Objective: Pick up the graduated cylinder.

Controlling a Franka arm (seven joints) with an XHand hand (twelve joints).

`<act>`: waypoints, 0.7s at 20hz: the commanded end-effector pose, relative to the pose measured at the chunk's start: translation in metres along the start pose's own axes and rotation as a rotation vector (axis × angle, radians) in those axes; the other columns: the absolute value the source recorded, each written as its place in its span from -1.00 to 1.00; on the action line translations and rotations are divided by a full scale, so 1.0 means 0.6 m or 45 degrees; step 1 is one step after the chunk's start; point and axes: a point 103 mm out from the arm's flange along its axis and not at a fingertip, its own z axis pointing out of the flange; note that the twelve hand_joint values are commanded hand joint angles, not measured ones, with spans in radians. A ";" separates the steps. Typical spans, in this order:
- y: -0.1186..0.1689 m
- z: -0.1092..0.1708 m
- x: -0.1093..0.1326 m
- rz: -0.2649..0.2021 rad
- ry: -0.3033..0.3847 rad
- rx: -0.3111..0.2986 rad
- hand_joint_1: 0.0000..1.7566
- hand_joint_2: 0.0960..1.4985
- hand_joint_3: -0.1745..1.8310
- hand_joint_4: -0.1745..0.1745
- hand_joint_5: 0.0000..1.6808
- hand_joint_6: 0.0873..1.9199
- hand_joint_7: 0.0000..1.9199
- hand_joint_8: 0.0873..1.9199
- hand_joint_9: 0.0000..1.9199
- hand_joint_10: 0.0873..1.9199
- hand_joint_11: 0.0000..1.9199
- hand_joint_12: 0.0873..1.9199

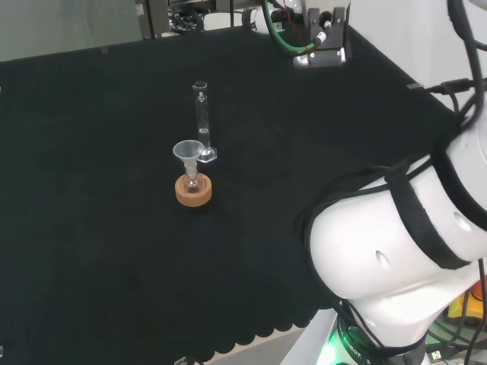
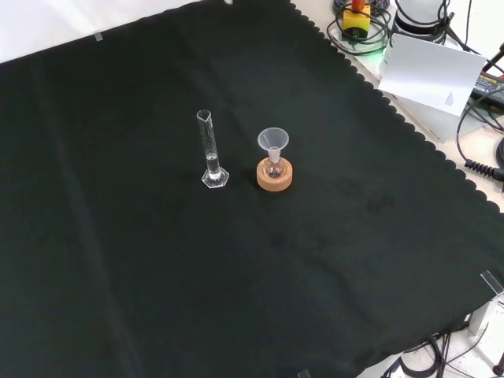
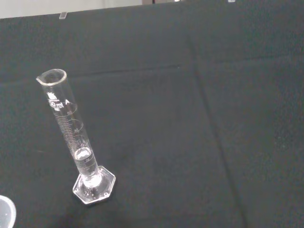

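head view: the surface (image 1: 114, 251) is a black cloth filling most of the frame, with a scalloped front edge at the lower middle and a pale wall strip along the upper left. the cylinder (image 1: 202, 122) stands upright a little left of centre on its hexagonal foot. just below it in the frame, a funnel (image 1: 187, 152) sits in a small flask (image 1: 193, 181) on a cork ring (image 1: 193, 190). the arm's white links (image 1: 411, 251) take up the lower right, wrapped with black cables; more of the arm and green cabling (image 1: 285, 34) shows at the top centre.

front view: the cloth runs from the upper left to the lower right, its scalloped edge slanting down the right side. the cylinder (image 2: 209, 150) stands upright just left of the middle, with the funnel (image 2: 273, 142), flask (image 2: 274, 168) and cork ring (image 2: 275, 175) just beside it to the right, apart from it. a white sheet (image 2: 429, 75), cables and yellow gear (image 2: 356, 17) lie off the cloth at the upper right.

wrist view: the cylinder (image 3: 73, 137) stands at the lower left of the frame, with a little clear liquid near its bottom. creased black cloth (image 3: 213, 118) lies all around it, and a pale strip of room shows at the top edge. the funnel's rim (image 3: 5, 211) peeks in at the lower left corner.

i cannot tell how the robot hand is set; nothing touches the cylinder.
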 end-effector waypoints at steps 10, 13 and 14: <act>0.100 0.169 -0.023 -0.244 0.283 -0.080 -0.69 0.64 -0.82 -0.31 -0.52 -1.00 -0.74 -0.34 -0.45 -0.36 -0.65 0.38; 0.102 0.197 -0.021 -0.267 0.303 -0.042 -0.67 0.63 -0.82 -0.30 -0.52 -1.00 -0.74 -0.34 -0.44 -0.37 -0.65 0.38; 0.103 0.205 -0.021 -0.274 0.312 -0.031 -0.67 0.62 -0.82 -0.29 -0.52 -1.00 -0.74 -0.34 -0.44 -0.37 -0.65 0.38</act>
